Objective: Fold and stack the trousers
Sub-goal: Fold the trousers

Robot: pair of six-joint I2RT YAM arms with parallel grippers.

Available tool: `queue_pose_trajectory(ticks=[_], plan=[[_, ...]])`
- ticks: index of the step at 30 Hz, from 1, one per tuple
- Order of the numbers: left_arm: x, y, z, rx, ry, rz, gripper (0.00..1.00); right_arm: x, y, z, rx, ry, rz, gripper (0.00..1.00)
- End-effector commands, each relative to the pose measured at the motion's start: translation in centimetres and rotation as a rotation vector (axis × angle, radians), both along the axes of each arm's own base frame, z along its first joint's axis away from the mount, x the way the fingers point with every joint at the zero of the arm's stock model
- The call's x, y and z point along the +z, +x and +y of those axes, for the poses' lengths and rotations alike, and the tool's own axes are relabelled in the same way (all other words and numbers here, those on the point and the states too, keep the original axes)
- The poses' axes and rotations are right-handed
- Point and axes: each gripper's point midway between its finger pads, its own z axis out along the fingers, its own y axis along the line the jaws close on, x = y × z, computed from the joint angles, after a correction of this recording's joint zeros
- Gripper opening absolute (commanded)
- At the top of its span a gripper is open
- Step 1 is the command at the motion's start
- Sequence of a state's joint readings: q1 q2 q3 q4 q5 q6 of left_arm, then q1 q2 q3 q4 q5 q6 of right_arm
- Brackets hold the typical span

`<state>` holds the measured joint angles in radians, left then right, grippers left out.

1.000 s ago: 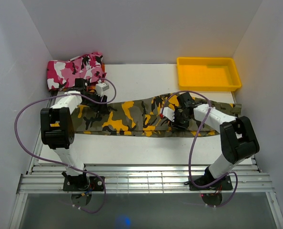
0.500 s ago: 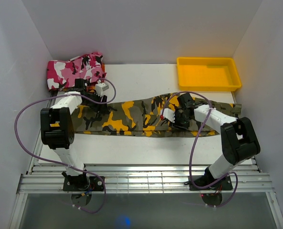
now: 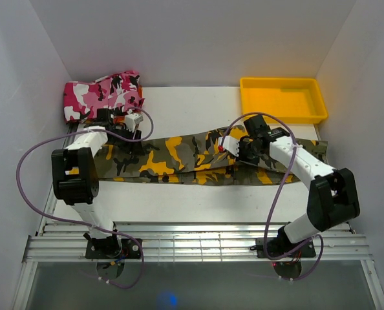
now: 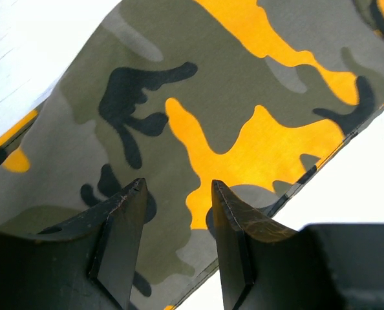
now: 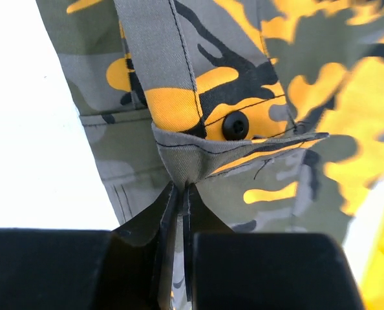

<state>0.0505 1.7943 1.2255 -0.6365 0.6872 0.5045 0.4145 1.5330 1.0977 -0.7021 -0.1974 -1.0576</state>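
The camouflage trousers (image 3: pixel 185 158) lie stretched left to right across the white table, olive green with yellow-orange and black patches. My left gripper (image 3: pixel 128 139) hovers open just above the leg end of the trousers (image 4: pixel 198 110), near their hem edge, its fingers (image 4: pixel 124 219) apart with cloth showing between them. My right gripper (image 3: pixel 244 150) is shut on a pinched fold of the trousers (image 5: pixel 198 155) at a pocket, beside a black button (image 5: pixel 234 124), and holds that cloth raised.
A folded pink, white and black camouflage garment (image 3: pixel 101 95) lies at the back left. A yellow tray (image 3: pixel 282 98) stands at the back right. White walls enclose the table on three sides.
My right gripper has lifted and moved back and slightly right, pulling the pocket cloth up with it. My left gripper has shifted slightly left over the leg end.
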Motion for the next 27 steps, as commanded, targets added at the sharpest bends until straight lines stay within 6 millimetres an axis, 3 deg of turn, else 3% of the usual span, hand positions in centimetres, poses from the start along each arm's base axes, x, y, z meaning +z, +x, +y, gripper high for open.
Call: queue_pose_trajectory(ticks=[1, 5, 9, 12, 15, 17, 18, 19, 22, 27], plan=[[2.2, 0.1, 1.1, 0.026, 0.003, -0.066, 0.55, 3.8, -1.4, 0.2, 0.025, 0.043, -0.017, 0.08], [2.0, -0.3, 1.6, 0.035, 0.005, -0.061, 0.55, 1.5, -3.2, -0.8, 0.034, 0.011, 0.019, 0.08], [1.8, -0.9, 1.7, 0.058, -0.021, -0.02, 0.56, -2.9, -5.8, -2.0, 0.039, -0.039, 0.126, 0.08], [2.2, -1.2, 2.5, 0.095, -0.029, -0.007, 0.56, -5.5, -7.2, -2.5, 0.05, -0.072, 0.177, 0.08], [2.7, -1.9, 4.6, 0.174, -0.043, 0.023, 0.57, -7.1, -7.0, -2.8, 0.051, -0.097, 0.176, 0.08], [3.0, -2.4, 5.9, 0.212, -0.037, 0.021, 0.57, -7.3, -6.7, -2.4, 0.042, -0.091, 0.188, 0.08], [3.1, -2.6, 7.6, 0.268, -0.036, 0.026, 0.57, -7.0, -6.5, -2.1, 0.037, -0.08, 0.186, 0.08], [3.4, -2.7, 8.5, 0.31, -0.041, 0.035, 0.58, -6.3, -5.9, -1.5, 0.02, -0.056, 0.179, 0.2], [4.3, -3.3, 13.3, 0.479, -0.021, 0.067, 0.59, -3.7, -4.4, -0.7, -0.034, -0.015, 0.156, 0.41], [4.4, -5.6, 20.9, 0.712, 0.066, 0.124, 0.6, 0.7, -3.1, -1.3, -0.149, 0.076, 0.106, 0.55]])
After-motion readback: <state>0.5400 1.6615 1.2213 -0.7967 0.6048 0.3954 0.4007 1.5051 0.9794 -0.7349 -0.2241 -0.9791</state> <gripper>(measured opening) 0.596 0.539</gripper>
